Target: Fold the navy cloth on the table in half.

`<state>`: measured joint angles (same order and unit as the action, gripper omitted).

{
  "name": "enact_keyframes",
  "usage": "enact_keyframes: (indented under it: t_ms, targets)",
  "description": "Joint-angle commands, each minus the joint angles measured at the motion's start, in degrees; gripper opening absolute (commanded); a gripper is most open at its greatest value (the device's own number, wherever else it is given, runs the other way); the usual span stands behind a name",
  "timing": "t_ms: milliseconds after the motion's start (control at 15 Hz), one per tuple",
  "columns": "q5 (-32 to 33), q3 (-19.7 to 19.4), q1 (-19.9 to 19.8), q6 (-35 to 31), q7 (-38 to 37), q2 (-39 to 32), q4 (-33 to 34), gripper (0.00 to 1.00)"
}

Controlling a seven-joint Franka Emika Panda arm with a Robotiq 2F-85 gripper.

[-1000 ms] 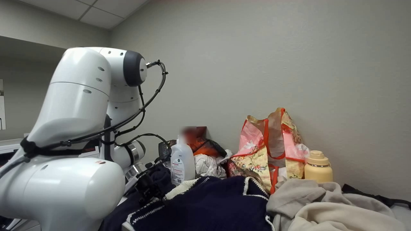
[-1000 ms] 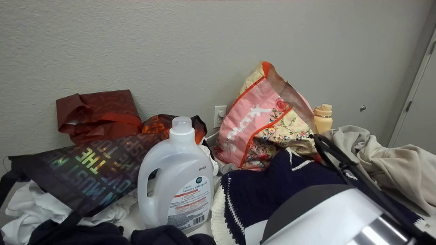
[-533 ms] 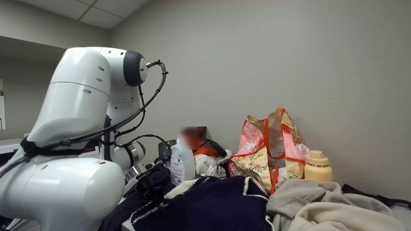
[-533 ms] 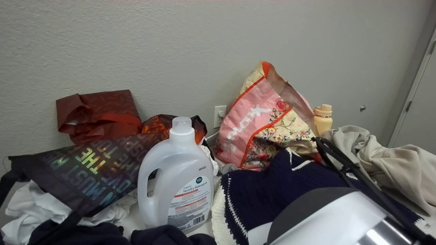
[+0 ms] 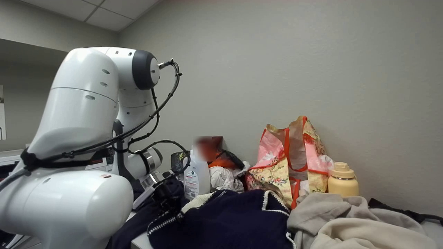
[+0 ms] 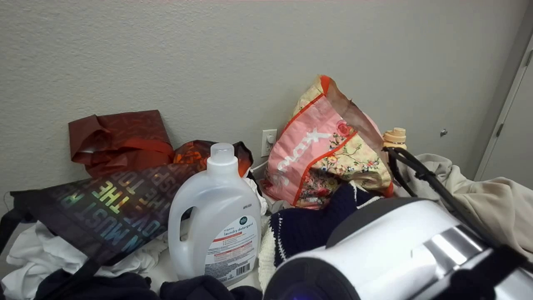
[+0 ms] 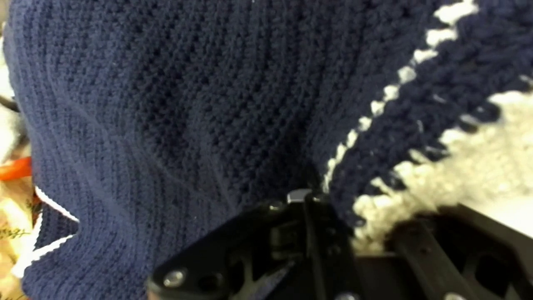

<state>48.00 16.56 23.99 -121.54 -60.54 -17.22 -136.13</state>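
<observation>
Navy cloth (image 5: 238, 224): rumpled, spread over the bench (image 5: 141, 242), to the right of the detergent bottle (image 5: 198, 176) in both exterior views; just beside the bottle at the nearest border, cannot tell if touching.
Tool (image 7: 366, 225): clenched on the navy cloth, pinching the border nearest the bottle.
Fold so far: by judgement barely begun, with a border caught, not yet carried over.
Fold done well: lift slowly, just enough to clear the lower layer; carry away from the bottle in a low arc; lay down along the border farthest from the bottle, then let go and rise straight.
Single pinch: likely to peak at one spot and trail the corners.
Cream trim (image 5: 195, 203): on the bottle side, running toward the camera and leftward in an exterior view.
White-edged corner (image 5: 275, 204): well right of the bottle, at the rear.
Long axis: seemingly from the bottle side off to the right; uncertain, with the near part out of frame.
</observation>
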Motion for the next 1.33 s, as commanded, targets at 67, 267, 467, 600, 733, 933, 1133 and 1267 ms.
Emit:
enact_keyframes:
  t_ms: [67, 267, 467, 600, 733, 933, 1133, 1267]
  targets:
    - [-2.0, -0.9, -2.7, 0.0, 4.5, 3.0, 1.6, 0.03]
    - [-2.9, -1.7, -4.0, 0.0, 6.2, 3.4, 2.7, 0.03]
    - [-3.4, -2.6, -5.0, -0.6, 6.7, 3.8, 2.4, 0.02]
    - [-3.5, -3.1, -5.9, -2.1, 6.8, 4.3, 0.9, 0.02]
    - [-4.5, -3.8, -7.4, -5.1, 7.8, 5.7, -1.1, 0.02]
    - [-7.7, -4.8, -10.2, -12.0, 11.2, 8.9, -4.7, 0.02]
    - [-13.6, -6.5, -12.9, -18.6, 18.3, 13.5, -8.2, 0.03]
    - [-18.6, -7.4, -13.9, -20.3, 23.7, 16.4, -8.8, 0.03]
